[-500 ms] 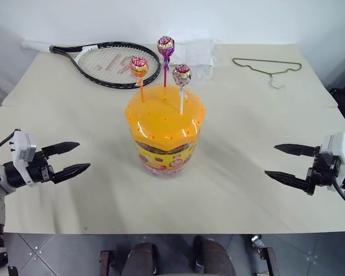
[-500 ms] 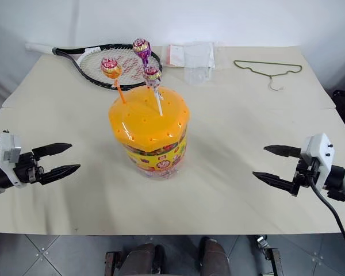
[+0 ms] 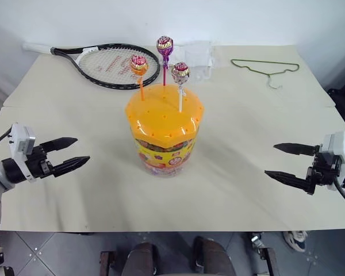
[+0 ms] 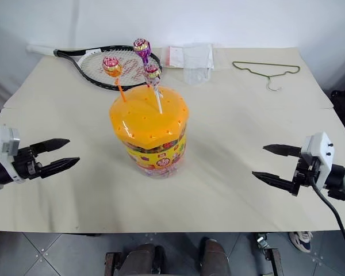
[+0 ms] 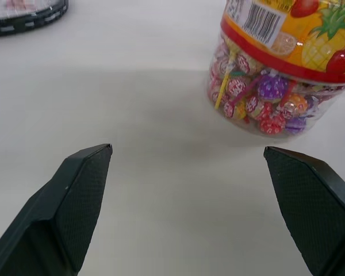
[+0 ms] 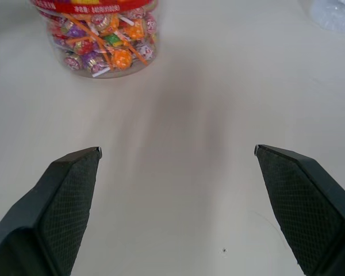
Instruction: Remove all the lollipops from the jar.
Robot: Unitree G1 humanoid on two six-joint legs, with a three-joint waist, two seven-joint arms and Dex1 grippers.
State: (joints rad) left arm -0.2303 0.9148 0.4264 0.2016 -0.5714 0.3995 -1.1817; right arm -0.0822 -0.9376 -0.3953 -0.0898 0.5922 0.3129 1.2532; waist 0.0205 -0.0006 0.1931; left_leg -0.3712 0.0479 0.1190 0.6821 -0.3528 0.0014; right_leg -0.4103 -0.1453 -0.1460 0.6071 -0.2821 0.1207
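Since the earlier frame the left gripper point(image 3: 69, 153) has slid slightly toward the far side of the table. Both it and the right gripper point(image 3: 287, 164) hover with jaws spread wide, empty. Three lollipops point(image 3: 165, 45) stand upright in the jar's orange lid, mid-table point(image 3: 247, 115).

A large rectangular table covered in a plain cream-beige sheet point(image 3: 92, 190) occupies most of the scene, backed at 12 o'clock by a bare white wall point(image 3: 247, 20). Along the near edge at 6 o'clock runs a floor of grey square tiles point(image 3: 63, 253) with small metal studs at the joints. Lighting is even and diffuse, casting only soft shadows; at the far side of the table lie a black-framed tennis racket point(image 3: 106, 63) at 11 o'clock, a clear plastic bag point(image 3: 198, 57) at 12 o'clock and an olive-green wire hanger point(image 3: 267, 68) at 1 o'clock.
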